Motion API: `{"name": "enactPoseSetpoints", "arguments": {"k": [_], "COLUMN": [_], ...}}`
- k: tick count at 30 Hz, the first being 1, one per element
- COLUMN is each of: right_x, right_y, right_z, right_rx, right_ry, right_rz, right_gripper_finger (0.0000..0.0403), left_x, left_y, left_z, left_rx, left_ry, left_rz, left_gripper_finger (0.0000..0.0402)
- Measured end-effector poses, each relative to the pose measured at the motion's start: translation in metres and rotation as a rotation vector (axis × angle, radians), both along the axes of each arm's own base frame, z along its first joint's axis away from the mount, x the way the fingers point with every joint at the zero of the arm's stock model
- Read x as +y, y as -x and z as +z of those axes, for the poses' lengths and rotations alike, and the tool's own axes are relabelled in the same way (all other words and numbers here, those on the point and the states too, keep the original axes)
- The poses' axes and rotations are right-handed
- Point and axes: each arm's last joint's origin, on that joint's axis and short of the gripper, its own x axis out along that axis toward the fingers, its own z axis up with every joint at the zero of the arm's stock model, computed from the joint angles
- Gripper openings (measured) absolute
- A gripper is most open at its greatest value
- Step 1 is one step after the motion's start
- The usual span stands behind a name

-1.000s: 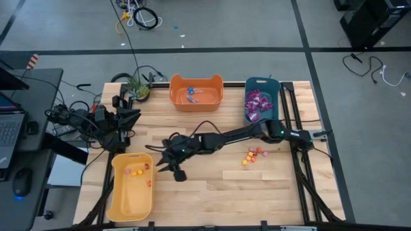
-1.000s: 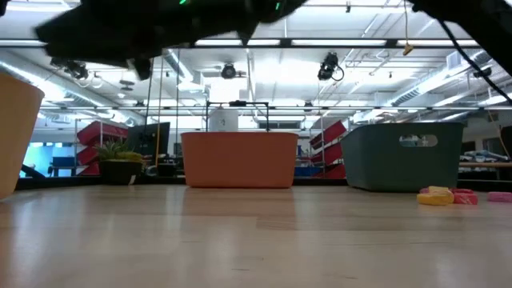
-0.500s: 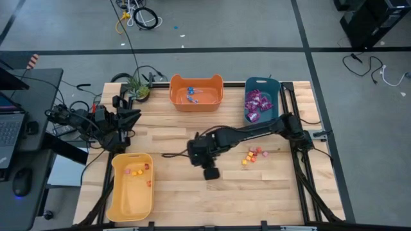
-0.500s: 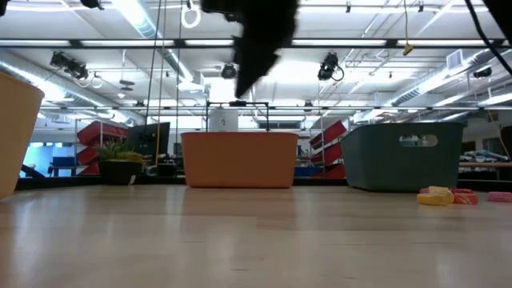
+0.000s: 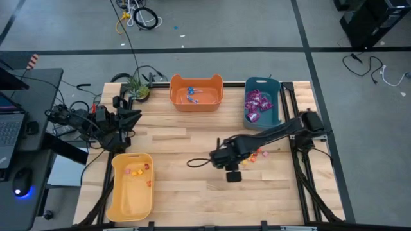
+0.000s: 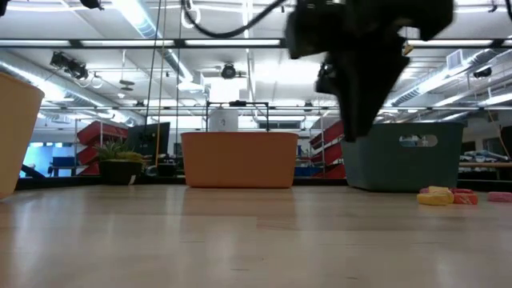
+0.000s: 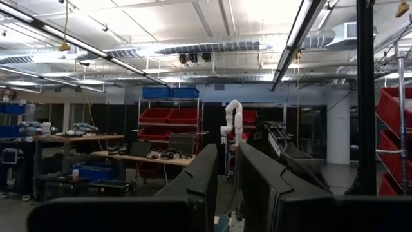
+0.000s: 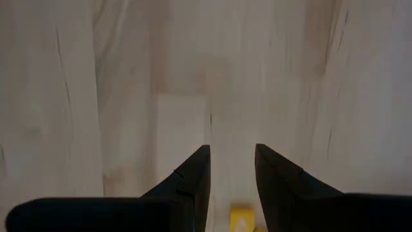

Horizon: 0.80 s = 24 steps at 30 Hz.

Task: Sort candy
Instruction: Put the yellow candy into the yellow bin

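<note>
Several small orange, red and pink candy pieces (image 5: pixel 254 154) lie loose on the wooden table right of centre, also seen in the low view (image 6: pixel 445 195). My right gripper (image 5: pixel 232 168) hangs open just left of them, fingers pointing down at bare wood (image 8: pixel 232 149), clear of the table (image 6: pixel 352 134). A yellow piece (image 8: pixel 241 219) shows on the table through the gap between its fingers. More small pieces (image 5: pixel 137 171) lie in the yellow bin (image 5: pixel 117 192). Blue lollipops (image 5: pixel 192 96) lie in the orange bin (image 5: pixel 196 82), purple packets (image 5: pixel 257 104) in the teal bin (image 5: pixel 275 112). My left gripper (image 7: pixel 227 183) waits at the left edge (image 5: pixel 125 120), slightly open.
The orange bin and the teal bin stand along the far edge, the yellow bin at the near left corner. A small potted plant (image 5: pixel 137 86) sits at the far left corner. A dark cable (image 5: pixel 199 162) trails from my right arm over the table's middle. Bare wood lies near the front edge.
My right gripper has swung from beside the yellow bin across the table's middle toward the right edge, to a spot next to the loose pieces. It has tipped from slanting to pointing straight down. Its fingers have kept the same gap.
</note>
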Motion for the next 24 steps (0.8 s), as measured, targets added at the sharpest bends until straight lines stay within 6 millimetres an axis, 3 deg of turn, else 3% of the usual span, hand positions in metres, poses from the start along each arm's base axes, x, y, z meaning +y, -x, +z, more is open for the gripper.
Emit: {"name": "enactPoseSetpoints", "arguments": {"k": [12,24], "right_x": [-0.005,-0.003], "right_y": [0.084,0.107], "right_z": [-0.022,-0.057], "right_rx": [-0.072,-0.119], "right_ry": [0.061,0.063], "right_rz": [-0.086,-0.074], "right_gripper_finger": [0.0107,0.0107], "left_x": [0.000,0.000], "left_y": [0.000,0.000], "left_z": [0.000,0.000], "left_rx": [-0.001,-0.001], "left_ry": [0.000,0.000], "left_rz": [0.000,0.000], "left_gripper_finger": [0.0067,0.0067]}}
